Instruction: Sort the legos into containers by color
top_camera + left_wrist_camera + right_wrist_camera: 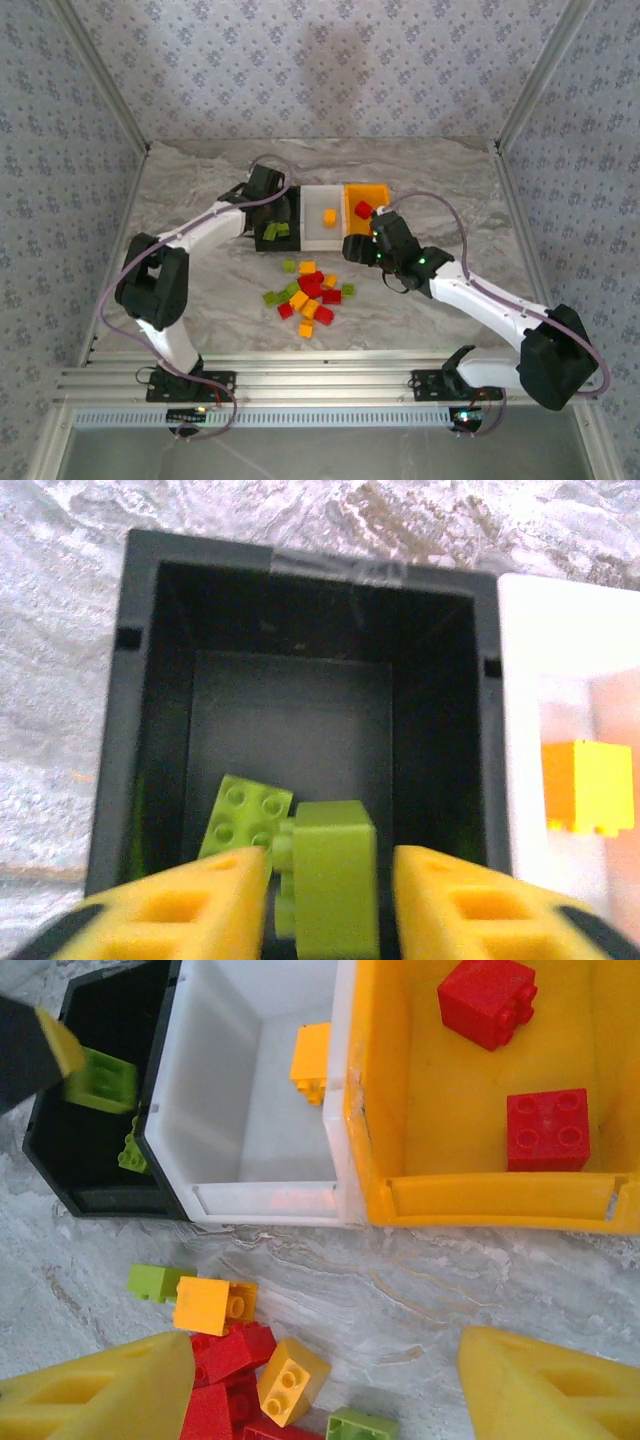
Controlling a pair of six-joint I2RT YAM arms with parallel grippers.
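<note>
Three joined containers sit in a row: black bin (252, 193), white bin (320, 192), orange bin (368, 190). My left gripper (330, 900) hangs over the black bin (300, 560). A lime green lego (335, 870) stands between its fingers, with a gap to the right finger. A second green lego (245, 815) lies on the bin floor. The white bin (250, 1200) holds one yellow lego (312, 1060). Two red legos (545, 1130) lie in the orange bin (500, 1200). My right gripper (325, 1380) is open over bare table beside the loose pile of legos (308, 290).
The pile of red, yellow and green bricks (235, 1350) lies on the marble table (200, 180) just in front of the bins, under my right gripper's left finger. Patterned walls and metal posts fence the table at the back and both sides.
</note>
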